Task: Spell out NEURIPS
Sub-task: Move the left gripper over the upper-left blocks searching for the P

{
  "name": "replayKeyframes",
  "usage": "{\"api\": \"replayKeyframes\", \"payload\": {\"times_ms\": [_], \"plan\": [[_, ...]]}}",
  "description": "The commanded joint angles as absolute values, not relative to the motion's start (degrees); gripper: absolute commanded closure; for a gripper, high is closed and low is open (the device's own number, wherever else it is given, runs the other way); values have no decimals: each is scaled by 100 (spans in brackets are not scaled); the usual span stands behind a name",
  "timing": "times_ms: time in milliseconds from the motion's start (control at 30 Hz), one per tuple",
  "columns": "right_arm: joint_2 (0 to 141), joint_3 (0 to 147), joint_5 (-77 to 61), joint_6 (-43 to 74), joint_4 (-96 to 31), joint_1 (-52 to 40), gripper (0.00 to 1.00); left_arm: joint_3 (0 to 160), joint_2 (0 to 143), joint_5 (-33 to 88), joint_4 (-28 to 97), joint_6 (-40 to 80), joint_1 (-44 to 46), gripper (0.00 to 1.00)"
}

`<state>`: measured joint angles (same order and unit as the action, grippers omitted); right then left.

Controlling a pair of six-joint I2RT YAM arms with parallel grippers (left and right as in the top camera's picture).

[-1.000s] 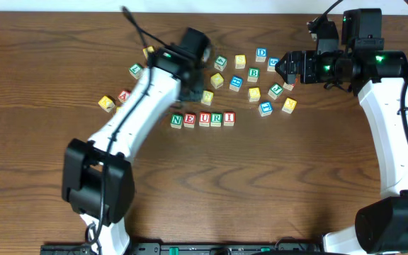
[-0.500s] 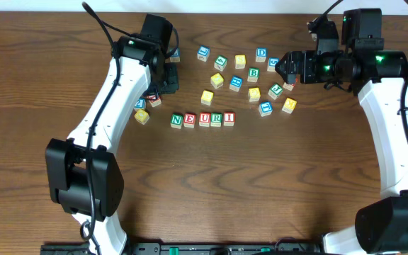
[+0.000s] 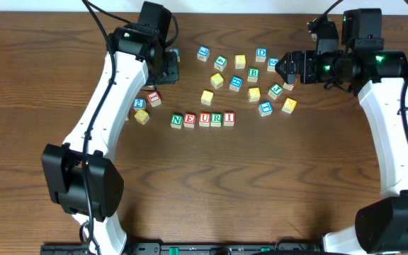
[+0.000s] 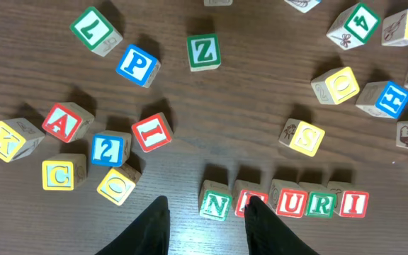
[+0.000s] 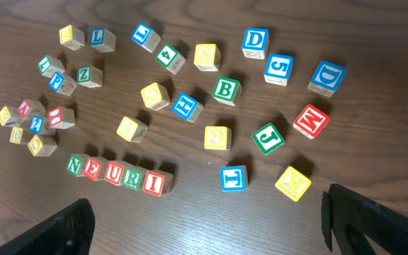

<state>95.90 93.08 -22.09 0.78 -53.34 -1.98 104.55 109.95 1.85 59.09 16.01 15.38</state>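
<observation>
Found left pincer (image 4: 207, 202) apart and empty, raised off the surface (image 4: 211, 127), touching nothing; saw right pincer (image 5: 205, 202) spread wide, also empty, over the loose blocks (image 5: 225, 91). Noted the row (image 4: 292, 204) reading N-E-U-R-I, with the blue P block (image 4: 138, 65) farther off, near the green Z block (image 4: 204, 52), well apart from that row. Judged P next: should drop straight down, clamp two free sides, keep the letter facing up, set it touching the I block (image 4: 353, 204).
</observation>
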Motion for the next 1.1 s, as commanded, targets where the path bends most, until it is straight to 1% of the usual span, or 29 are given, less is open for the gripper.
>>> {"api": "replayKeyframes", "payload": {"times_ms": [0,500,1067], "plan": [[9592,9400,-2200,14,-5343,-158,1,10600,10798,239,5955,1481,1505,65],[9592,9400,-2200,14,-5343,-158,1,10600,10374,191,5909,1328,1500,65],[9592,9400,-2200,14,-5343,-158,1,10600,10370,198,5911,1332,1527,66]]}}
